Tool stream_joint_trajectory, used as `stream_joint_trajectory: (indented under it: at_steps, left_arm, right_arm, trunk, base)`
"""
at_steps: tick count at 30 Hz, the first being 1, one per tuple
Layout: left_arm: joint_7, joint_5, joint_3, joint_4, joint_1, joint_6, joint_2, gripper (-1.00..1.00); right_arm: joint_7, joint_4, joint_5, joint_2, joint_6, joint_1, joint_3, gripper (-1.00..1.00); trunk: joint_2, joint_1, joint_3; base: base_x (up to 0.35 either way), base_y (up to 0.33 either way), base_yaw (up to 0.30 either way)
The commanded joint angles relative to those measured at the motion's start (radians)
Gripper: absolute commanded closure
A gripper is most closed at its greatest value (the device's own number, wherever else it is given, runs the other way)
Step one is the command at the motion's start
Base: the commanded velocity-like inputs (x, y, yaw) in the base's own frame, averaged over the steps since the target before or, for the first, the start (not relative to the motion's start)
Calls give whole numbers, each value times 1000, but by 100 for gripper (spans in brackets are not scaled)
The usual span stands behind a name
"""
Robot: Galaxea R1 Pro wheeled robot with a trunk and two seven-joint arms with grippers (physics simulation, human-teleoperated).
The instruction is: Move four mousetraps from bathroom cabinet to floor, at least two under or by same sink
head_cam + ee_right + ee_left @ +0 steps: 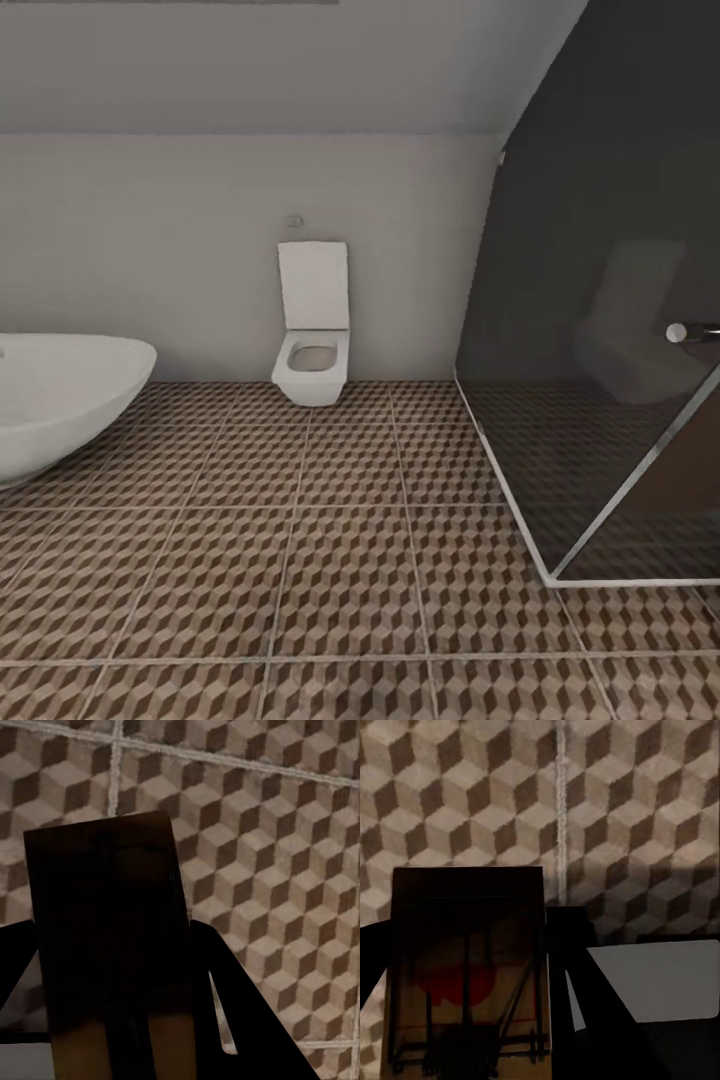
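Both wrist views look down at the cube-patterned bathroom floor (350, 560). My left gripper (471, 945) is shut on a mousetrap (465, 907), a flat brown board with a red patch and a wire frame, held between the dark fingers (566, 945) above the tiles (622, 810). A second mousetrap (105, 885), showing a plain dark brown face, is clamped in my right gripper (111, 945), also shut, over the tiles (262, 832). The cabinet and the sink are out of view.
A white oval bathtub (60, 400) stands at the left. A square white toilet (314, 350) hangs on the far wall. A dark glass shower enclosure (600, 300) with a metal handle (680, 332) takes up the right side. Open tiled floor lies between them.
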Motion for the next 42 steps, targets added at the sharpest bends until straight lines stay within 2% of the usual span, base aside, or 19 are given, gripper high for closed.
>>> stream_joint_trajectory:
  at_steps: [1,19,28,42]
  left_arm:
    - [5,5,-8,-5,-2,-8,0,100]
    - [4,3,-9,-5,-3,-8,0,100]
    - [4,3,-9,-5,-2,-8,0,100]
    - [4,3,-9,-5,-2,-8,0,100]
  right_arm:
    - [-5,1,-3,0,-3,-1,7,100]
    - [9,23,-1,-11,4,0,8,100]
    - [10,20,-2,-2,-2,0,8,100]
    - [10,22,-1,-8,-3,0,8,100]
  trunk:
    - [0,0,-1]
    - [0,0,-1]
    - [0,0,-1]
    - [0,0,6]
  base:
    - [255,188,46]
    - [291,135,3]
    - [311,98,-4]
    - [313,95,-141]
